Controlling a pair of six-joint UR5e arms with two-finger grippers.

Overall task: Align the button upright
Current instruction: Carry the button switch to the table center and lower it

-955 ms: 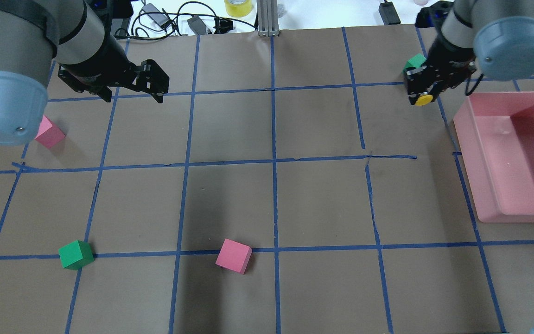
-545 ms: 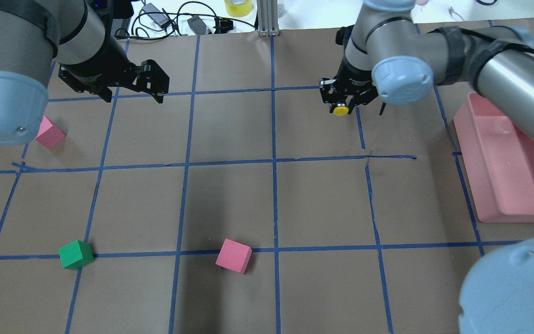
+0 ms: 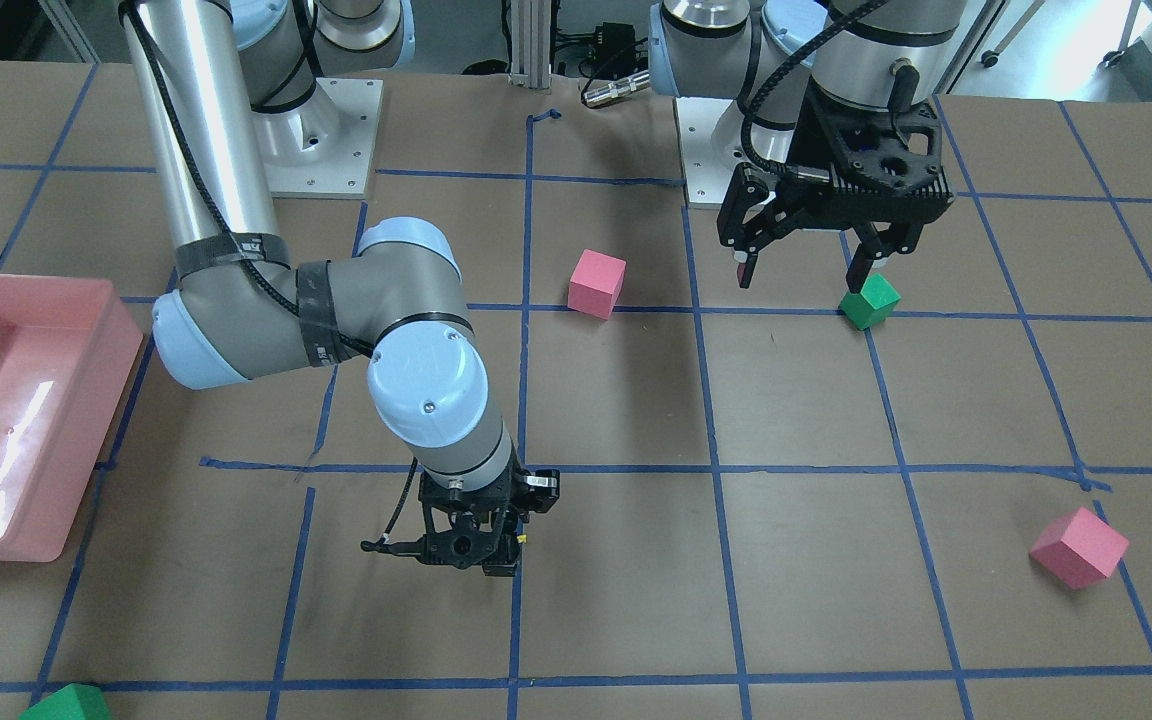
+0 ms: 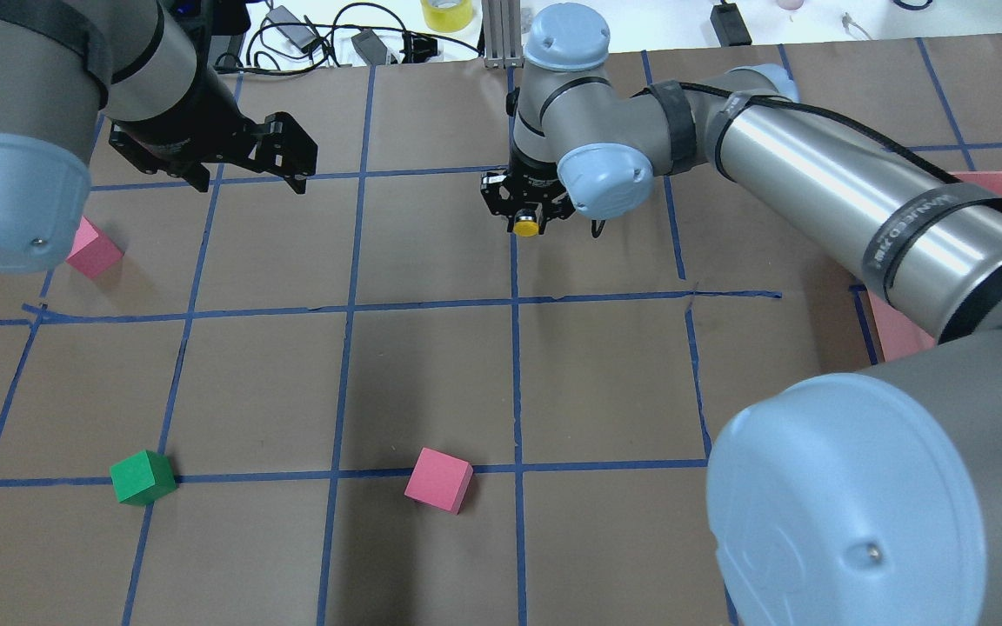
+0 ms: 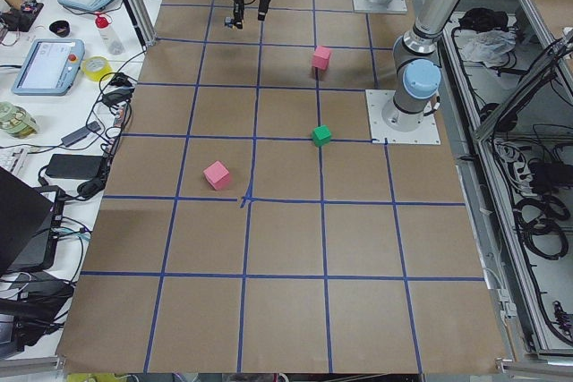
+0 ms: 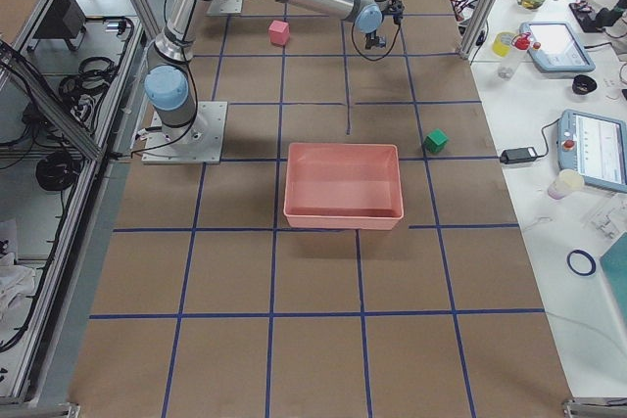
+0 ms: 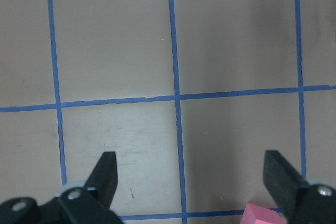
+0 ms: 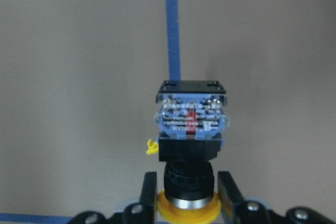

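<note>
Well apart from button (image 4: 526,227) in R hand (image 8: 187,195): pink cube (image 4: 438,479), green cube (image 4: 143,477).

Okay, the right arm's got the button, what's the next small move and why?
Probably lower it straight down: the right jaws are shut on the button by its yellow cap, base pointing sideways, apparently not touching yet.

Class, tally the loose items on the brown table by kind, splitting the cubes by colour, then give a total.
pink cubes: 2
green cubes: 2
pink bin: 1
Total: 5
</note>
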